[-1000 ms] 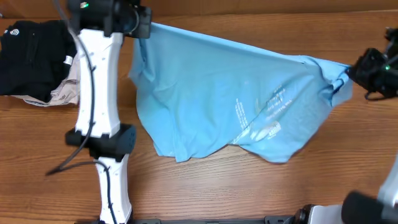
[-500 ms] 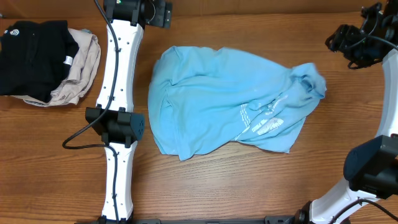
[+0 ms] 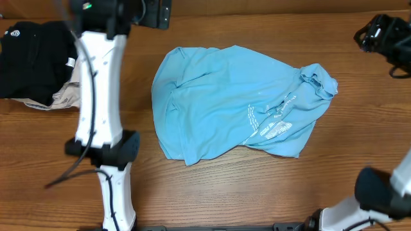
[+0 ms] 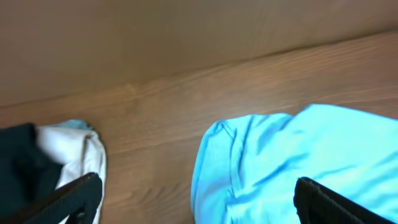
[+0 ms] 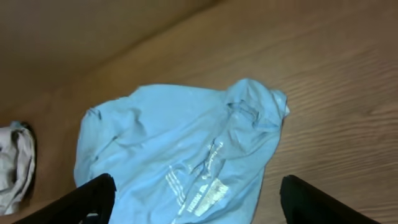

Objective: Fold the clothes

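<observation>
Fingers (image 4: 71, 198) wide, clear of T-shirt (image 3: 234, 106)

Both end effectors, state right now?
Left end effector: open, holding nothing.
Right end effector: open, holding nothing.

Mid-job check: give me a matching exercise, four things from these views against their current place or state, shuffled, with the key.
Things:
1. light sky-blue cotton T-shirt with printed lettering
2. black fabric garment with small white logo
3. beige fabric garment
4. right pincer

Places or states:
A. peeking out from beneath another garment
B. open, holding nothing
C. rumpled at the middle of the table
D. at the table's left edge, lying over another garment

Pairs: 1-C, 2-D, 3-A, 4-B
</observation>
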Controlling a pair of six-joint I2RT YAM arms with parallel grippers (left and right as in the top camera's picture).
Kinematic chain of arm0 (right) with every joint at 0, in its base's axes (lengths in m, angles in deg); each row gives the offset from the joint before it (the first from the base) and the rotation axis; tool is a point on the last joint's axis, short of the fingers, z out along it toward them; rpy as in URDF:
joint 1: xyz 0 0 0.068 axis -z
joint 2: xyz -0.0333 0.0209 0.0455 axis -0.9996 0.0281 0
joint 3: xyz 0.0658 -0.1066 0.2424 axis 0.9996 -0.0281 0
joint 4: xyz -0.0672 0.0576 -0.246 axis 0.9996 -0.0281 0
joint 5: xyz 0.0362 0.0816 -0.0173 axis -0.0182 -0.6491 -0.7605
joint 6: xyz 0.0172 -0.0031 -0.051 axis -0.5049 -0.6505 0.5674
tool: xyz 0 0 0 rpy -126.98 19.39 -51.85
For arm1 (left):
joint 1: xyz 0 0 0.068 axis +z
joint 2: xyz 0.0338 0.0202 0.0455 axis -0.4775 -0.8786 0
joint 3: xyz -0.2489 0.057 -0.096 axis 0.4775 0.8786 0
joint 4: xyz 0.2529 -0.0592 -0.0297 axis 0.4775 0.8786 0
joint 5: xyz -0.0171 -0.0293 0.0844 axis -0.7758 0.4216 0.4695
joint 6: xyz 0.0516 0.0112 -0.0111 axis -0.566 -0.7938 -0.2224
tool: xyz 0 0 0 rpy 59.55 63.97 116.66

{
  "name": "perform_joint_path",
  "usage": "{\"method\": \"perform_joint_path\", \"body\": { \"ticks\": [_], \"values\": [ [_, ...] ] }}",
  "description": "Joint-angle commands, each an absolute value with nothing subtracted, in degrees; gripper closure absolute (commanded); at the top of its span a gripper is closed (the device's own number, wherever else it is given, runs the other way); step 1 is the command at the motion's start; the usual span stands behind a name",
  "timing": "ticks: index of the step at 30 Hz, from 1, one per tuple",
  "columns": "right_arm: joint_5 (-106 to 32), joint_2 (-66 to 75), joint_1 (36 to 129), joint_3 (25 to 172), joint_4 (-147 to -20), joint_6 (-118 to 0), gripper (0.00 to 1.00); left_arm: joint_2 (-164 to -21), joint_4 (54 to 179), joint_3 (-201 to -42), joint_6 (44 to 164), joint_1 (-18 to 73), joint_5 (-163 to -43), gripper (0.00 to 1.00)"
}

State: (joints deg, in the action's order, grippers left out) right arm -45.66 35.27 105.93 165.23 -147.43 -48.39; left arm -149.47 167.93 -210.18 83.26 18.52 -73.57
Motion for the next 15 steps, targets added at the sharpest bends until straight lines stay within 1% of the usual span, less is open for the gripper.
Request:
{"method": "perform_joint_path", "body": {
  "ticks": [1,6,8,11,14,15],
  "values": [
    [-46.4,28.6,105.7,166.8,-147.6,-49.6,0.09,-145.4,170.9,-211.3,83.0,18.7,-75.0,0.00],
    [-46.6,20.4,105.6,164.9,-147.6,-51.3,0.08,-143.8,178.7,-211.3,83.0,18.7,-74.9,0.00],
    [-46.7,17.1,105.6,162.4,-147.6,-51.3,0.07,-143.7,179.3,-210.7,83.5,18.7,-75.4,0.00],
    [-46.8,11.2,105.6,154.2,-147.6,-51.3,0.06,-143.6,179.3,-210.0,84.4,18.7,-78.4,0.00],
    [-46.8,5.6,105.6,138.0,-147.4,-51.3,0.06,-143.5,179.3,-208.4,84.7,18.2,-79.7,0.00],
    [-46.8,5.1,105.6,135.0,-147.2,-51.3,0.06,-143.5,179.3,-207.7,84.7,18.2,-79.7,0.00]
  ]
}}
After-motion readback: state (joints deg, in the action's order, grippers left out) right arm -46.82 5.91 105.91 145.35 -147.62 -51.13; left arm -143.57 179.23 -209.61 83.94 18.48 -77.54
